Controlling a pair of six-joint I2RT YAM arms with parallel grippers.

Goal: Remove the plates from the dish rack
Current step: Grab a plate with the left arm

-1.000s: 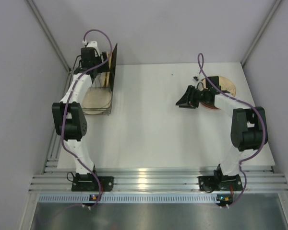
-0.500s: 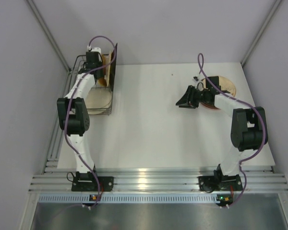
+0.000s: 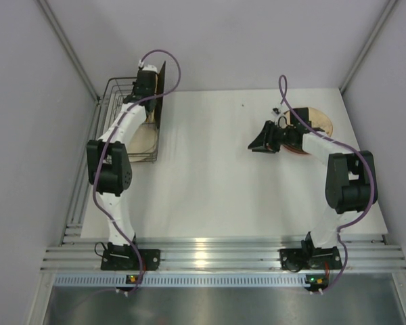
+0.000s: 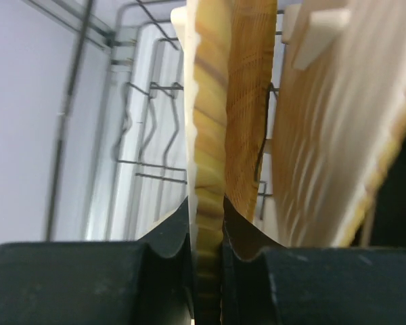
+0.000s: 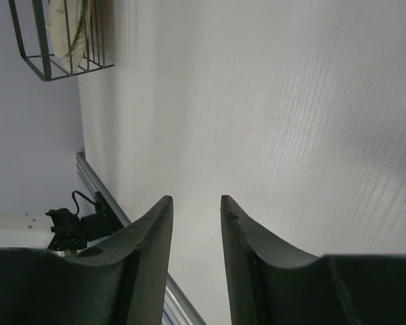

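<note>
The dish rack (image 3: 112, 89) stands at the table's far left, a dark wire basket. My left gripper (image 4: 207, 218) is inside it, shut on the rim of an upright tan wooden plate (image 4: 210, 122). A paler woven plate (image 4: 331, 135) stands just to its right. In the top view my left gripper (image 3: 143, 82) sits beside an upright dark square plate (image 3: 161, 95), and a tan plate (image 3: 139, 139) leans in the rack's near end. My right gripper (image 3: 260, 144) hovers open over the table, with nothing between its fingers (image 5: 155, 230).
A stack of round plates (image 3: 319, 123) lies on the table at the far right, behind my right wrist. Rack prongs (image 4: 149, 128) stand to the left of the held plate. Grey walls close in both sides, and the aluminium rail (image 3: 216, 254) runs along the near edge.
My left gripper has shut on the wooden plate's rim, and the left arm has turned, its fingers staying nearly in place in the rack. The right arm has not moved.
</note>
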